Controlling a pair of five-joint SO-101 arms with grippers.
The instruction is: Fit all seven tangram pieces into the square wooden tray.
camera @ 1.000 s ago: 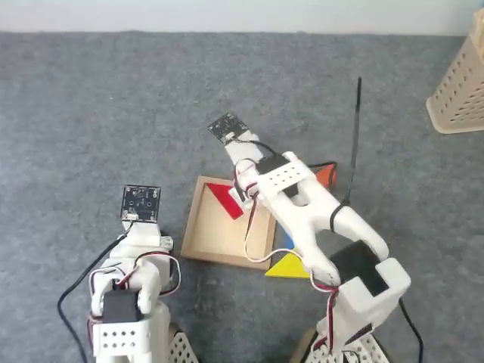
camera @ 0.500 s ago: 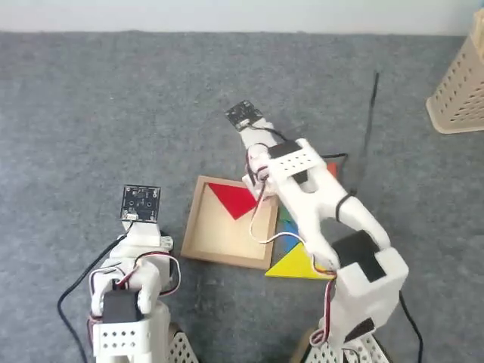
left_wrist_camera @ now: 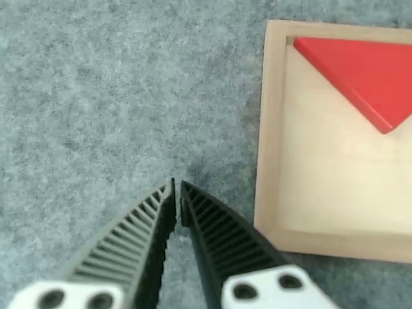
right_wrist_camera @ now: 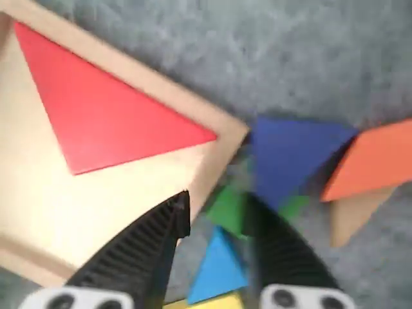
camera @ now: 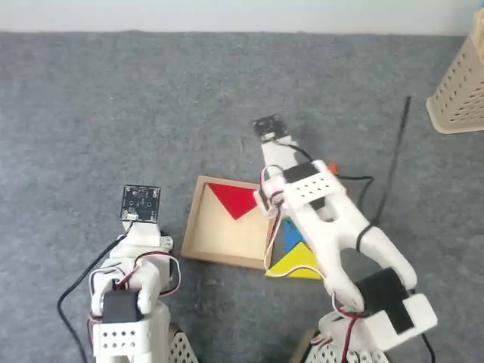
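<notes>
We judge the right pincer [right_wrist_camera: 215, 209], released over the green piece [right_wrist_camera: 226, 205], is lining up a grasp; the left pincer [left_wrist_camera: 177, 190] sits clenched.

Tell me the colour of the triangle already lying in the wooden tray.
Red. The triangle shows best in the right wrist view.

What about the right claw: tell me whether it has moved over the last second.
Yes. The right claw swung rightward, from over the inside of the wooden tray to the tray's right rim.
</notes>
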